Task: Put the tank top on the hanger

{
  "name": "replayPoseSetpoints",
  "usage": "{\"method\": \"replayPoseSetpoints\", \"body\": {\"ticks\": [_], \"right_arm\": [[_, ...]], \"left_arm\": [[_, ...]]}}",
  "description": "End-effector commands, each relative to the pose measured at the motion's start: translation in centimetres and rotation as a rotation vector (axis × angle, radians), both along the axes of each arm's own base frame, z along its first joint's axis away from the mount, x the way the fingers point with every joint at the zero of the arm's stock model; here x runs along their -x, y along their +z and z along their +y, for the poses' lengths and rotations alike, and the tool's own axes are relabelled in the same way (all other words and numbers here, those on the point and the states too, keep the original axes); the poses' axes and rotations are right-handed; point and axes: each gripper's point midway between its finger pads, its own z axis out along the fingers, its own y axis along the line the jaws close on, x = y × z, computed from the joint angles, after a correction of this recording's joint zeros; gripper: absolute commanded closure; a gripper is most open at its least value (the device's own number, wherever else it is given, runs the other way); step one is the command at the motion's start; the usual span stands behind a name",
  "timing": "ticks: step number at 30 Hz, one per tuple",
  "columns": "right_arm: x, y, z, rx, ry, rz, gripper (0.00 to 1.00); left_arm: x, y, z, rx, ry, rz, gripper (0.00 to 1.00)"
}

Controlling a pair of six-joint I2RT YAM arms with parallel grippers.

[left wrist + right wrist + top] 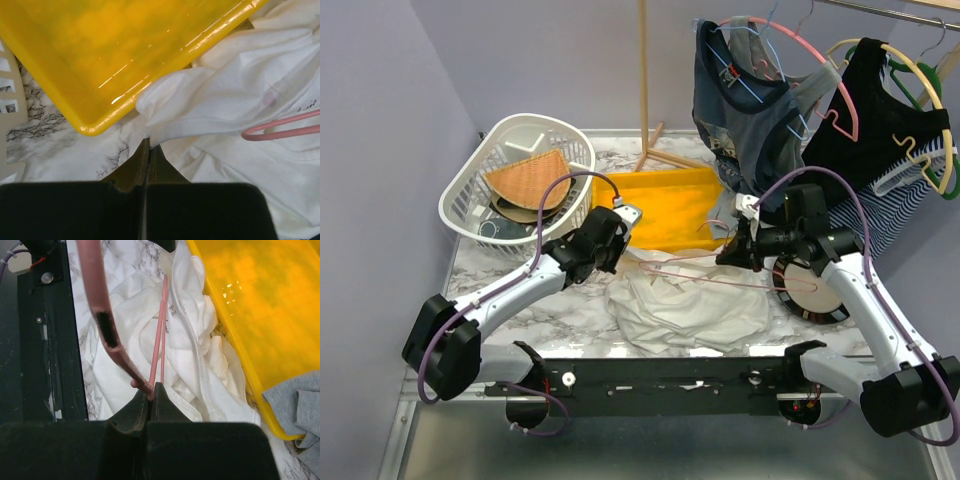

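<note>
While the tank top lies crumpled on the table between the arms, just in front of the yellow tray, my left hand has its fingers pressed together at a corner of the hem; the pinch itself is hidden between the tips. My right hand is clamped on the hanger, whose thin wires reach out over the white cloth. From above its frame looks faint, but I can make out the hook.
</note>
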Motion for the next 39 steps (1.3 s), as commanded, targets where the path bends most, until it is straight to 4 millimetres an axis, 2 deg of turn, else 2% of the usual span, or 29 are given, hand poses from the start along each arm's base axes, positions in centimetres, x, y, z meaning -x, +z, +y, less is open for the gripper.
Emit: {"method": "replayPoseSetpoints", "body": {"ticks": [1, 10, 16, 20, 26, 28, 30, 31, 32, 33, 34, 35, 36, 39], "right_arm": [[-1.5, 0.3, 0.5, -0.003, -0.011, 0.007, 0.99], [-3.8, 0.7, 2.1, 0.021, 0.008, 0.022, 0.99], [-4.4, 1.0, 3.7, 0.025, 0.035, 0.003, 0.99], [-4.0, 2.1, 4.8, -0.005, 0.073, -0.046, 0.99], [-2.4, 5.5, 6.7, -0.179, 0.158, -0.091, 0.99], [-1.8, 5.9, 7.1, -0.219, 0.191, -0.087, 0.99], [-1.0, 6.0, 7.1, -0.238, 0.221, -0.095, 0.99], [-0.8, 6.1, 7.1, -0.246, 0.233, -0.111, 0.99], [-0.4, 6.0, 7.0, -0.250, 0.245, -0.118, 0.99], [0.3, 6.3, 6.9, -0.264, 0.267, -0.135, 0.99], [0.7, 5.9, 6.8, -0.267, 0.283, -0.151, 0.99], [1.2, 5.8, 6.7, -0.271, 0.298, -0.163, 0.99], [1.7, 5.9, 6.6, -0.281, 0.320, -0.180, 0.99], [2.7, 5.9, 6.3, -0.286, 0.353, -0.227, 0.99]], "left_arm": [[1.2, 2.2, -2.5, 0.130, -0.112, 0.018, 1.00], [3.6, 5.6, -5.0, 0.310, -0.259, -0.001, 1.00], [5.7, 9.3, -7.2, 0.517, -0.399, 0.004, 1.00], [6.0, 12.8, -8.4, 0.657, -0.426, -0.017, 1.00], [4.8, 18.2, -9.5, 0.772, -0.360, -0.025, 1.00], [4.8, 20.1, -9.7, 0.816, -0.345, -0.019, 1.00], [5.5, 21.0, -9.9, 0.837, -0.372, -0.002, 1.00], [5.7, 21.5, -9.9, 0.838, -0.387, -0.010, 0.97], [6.0, 21.3, -9.4, 0.816, -0.383, 0.002, 0.82], [6.2, 21.1, -9.1, 0.790, -0.384, -0.004, 0.65], [6.1, 21.4, -8.6, 0.731, -0.423, -0.068, 0.30], [6.8, 20.5, -7.7, 0.672, -0.426, -0.053, 0.15], [6.6, 20.4, -7.0, 0.624, -0.430, -0.094, 0.01], [6.6, 20.3, -4.5, 0.479, -0.445, -0.222, 0.01]]}}
